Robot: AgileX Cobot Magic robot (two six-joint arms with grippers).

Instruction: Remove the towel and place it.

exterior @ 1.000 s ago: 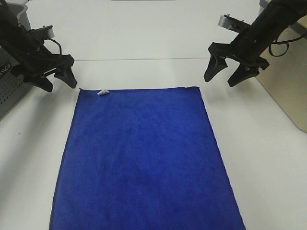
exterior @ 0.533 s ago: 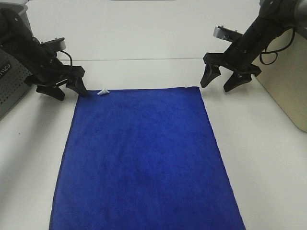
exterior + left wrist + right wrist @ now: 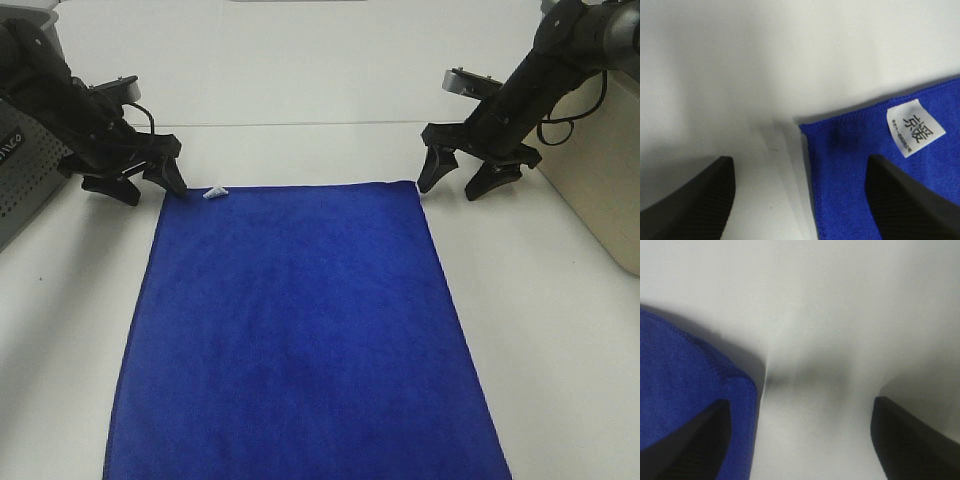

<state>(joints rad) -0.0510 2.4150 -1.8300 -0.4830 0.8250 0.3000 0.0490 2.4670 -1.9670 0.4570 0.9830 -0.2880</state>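
Observation:
The royal-blue towel (image 3: 300, 330) lies flat on the white table, with its white tag (image 3: 214, 192) at the far left corner. My left gripper (image 3: 152, 187) is open and low at that corner, one finger at the towel's edge. In the left wrist view the towel corner (image 3: 880, 165) lies between the fingers, and the tag (image 3: 916, 127) beyond the right-hand one. My right gripper (image 3: 452, 186) is open and low at the far right corner. In the right wrist view the towel corner (image 3: 685, 385) sits by one finger (image 3: 912, 440).
A grey perforated basket (image 3: 25, 170) stands at the far left. A beige container (image 3: 600, 170) stands at the right edge. The bare white table (image 3: 300, 150) runs behind the towel.
Both grippers have come down and inward toward the towel's far corners. The towel has not moved.

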